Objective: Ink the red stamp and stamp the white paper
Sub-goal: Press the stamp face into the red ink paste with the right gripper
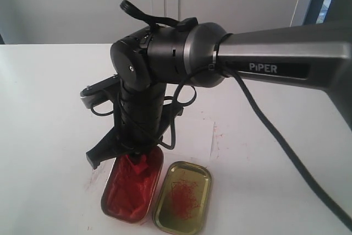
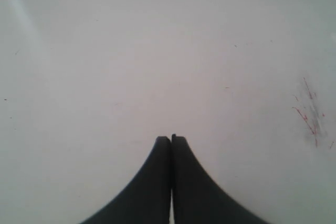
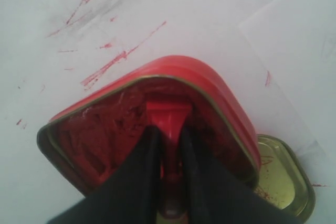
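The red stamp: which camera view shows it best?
The right wrist view: the red stamp is clamped in the right tool, base down in the ink tin. In the exterior view the right arm largely hides it against the red ink. The left wrist view shows none of it.

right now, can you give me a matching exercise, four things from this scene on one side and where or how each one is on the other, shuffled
1 red stamp
2 gold lid
3 white paper
4 left gripper

a shut, above the tabletop
b down in the ink tin, gripped by the right gripper
c lies flat, faint red marks
d beside the ink tin, red smears inside

Pairs: 1-b, 2-d, 3-c, 4-a
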Robot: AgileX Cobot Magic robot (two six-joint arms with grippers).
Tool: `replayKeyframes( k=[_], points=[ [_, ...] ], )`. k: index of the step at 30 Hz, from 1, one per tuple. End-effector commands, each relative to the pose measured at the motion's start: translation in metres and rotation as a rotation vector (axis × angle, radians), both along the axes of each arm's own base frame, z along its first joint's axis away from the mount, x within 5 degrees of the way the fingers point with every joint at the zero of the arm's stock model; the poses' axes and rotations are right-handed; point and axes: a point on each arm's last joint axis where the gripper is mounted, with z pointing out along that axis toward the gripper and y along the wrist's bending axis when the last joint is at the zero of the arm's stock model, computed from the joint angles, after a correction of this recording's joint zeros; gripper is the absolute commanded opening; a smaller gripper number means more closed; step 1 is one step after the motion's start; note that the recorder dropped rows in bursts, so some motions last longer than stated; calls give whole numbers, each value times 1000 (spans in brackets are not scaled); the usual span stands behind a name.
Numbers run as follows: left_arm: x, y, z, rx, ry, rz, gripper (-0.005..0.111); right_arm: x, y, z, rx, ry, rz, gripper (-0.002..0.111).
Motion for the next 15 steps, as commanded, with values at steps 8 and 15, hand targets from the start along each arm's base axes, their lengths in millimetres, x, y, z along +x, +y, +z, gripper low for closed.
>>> replayKeyframes(
  k=[8, 15],
  points=[
    [0, 0, -1, 0, -5, 1, 0, 0, 0, 7, 22, -23, 8, 0],
    [0, 0, -1, 0, -5, 1, 0, -1, -1, 10, 20, -21, 8, 0]
  ],
)
